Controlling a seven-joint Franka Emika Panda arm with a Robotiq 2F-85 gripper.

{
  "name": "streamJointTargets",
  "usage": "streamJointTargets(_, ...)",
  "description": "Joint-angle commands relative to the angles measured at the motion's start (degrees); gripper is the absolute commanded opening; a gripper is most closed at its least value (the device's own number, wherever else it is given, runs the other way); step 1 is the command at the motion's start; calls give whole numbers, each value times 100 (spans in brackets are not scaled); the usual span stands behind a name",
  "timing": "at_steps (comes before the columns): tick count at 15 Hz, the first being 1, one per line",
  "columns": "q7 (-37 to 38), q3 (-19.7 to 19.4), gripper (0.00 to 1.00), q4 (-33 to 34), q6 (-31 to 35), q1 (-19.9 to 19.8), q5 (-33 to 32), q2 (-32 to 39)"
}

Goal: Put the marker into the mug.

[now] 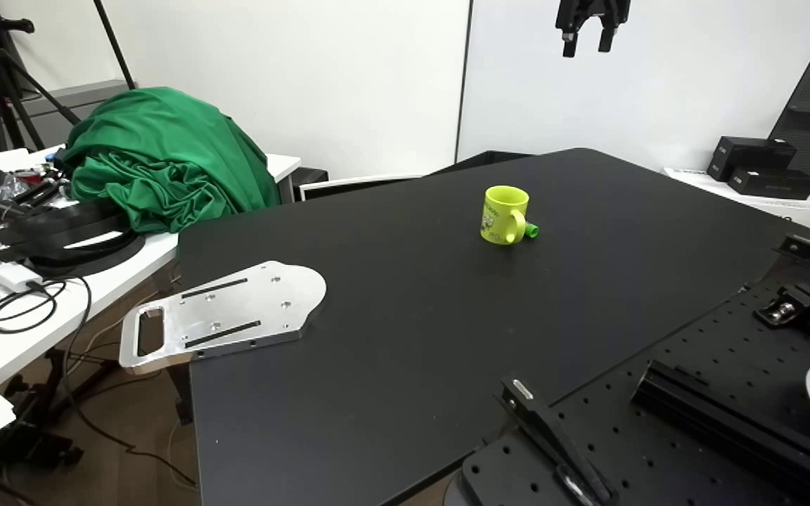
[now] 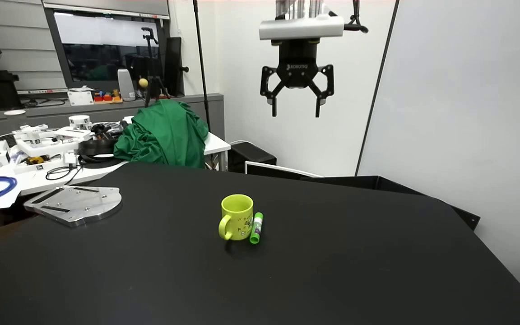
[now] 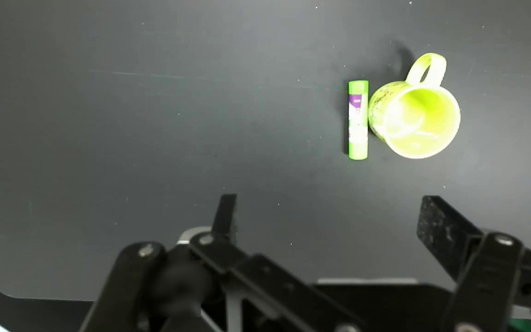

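Observation:
The lime-green mug [image 1: 495, 219] stands upright on the black table, and it also shows in an exterior view [image 2: 240, 223] and in the wrist view [image 3: 392, 108]. The green and white marker [image 2: 257, 228] lies flat on the table right beside the mug. It shows whole in the wrist view [image 3: 358, 121]; in an exterior view only a green end [image 1: 531, 230] shows behind the mug. My gripper [image 2: 295, 113] is open and empty, high above the table, pointing down. In the wrist view its fingers [image 3: 327, 203] are wide apart, with the marker and mug ahead of them.
A silver metal plate [image 1: 236, 309] lies at the table's edge, partly overhanging it. A green cloth [image 1: 166, 154] and clutter sit on a white side table. Black rails [image 1: 553, 450] are mounted by the robot's base. A white wall [image 2: 458, 113] stands behind the table.

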Motion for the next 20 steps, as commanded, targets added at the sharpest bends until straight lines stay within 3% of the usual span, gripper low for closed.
streamJointTargets(1,-9,192,100,659,-103,-149,96,659)
streamJointTargets(9,220,388,100,1094,-373,-183,87,1418)
streamJointTargets(10,72,396,100,753,-79,-179,-14,1204)
streamJointTargets(20,129,391,100,946,-249,-189,-34,1475)
